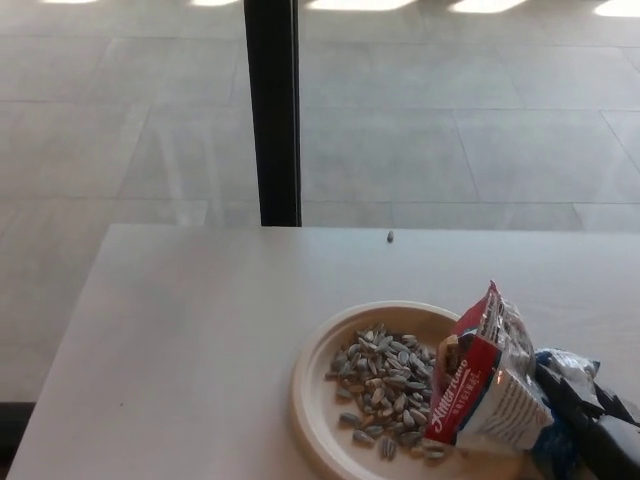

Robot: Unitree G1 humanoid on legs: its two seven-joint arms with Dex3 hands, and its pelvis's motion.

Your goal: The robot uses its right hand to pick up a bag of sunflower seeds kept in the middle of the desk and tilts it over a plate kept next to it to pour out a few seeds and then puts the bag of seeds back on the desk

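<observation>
Bag [487, 385] hangs tilted, mouth over the plate's [312, 395] right side near the surface's front edge, right hand's [590, 430] fingers gripping it, seeds [385, 385] piled — next, upright and set down.

Office or lobby-like interior: pale worktop [180, 340] beside tiled floor [450, 130] and a black post [272, 110].
</observation>
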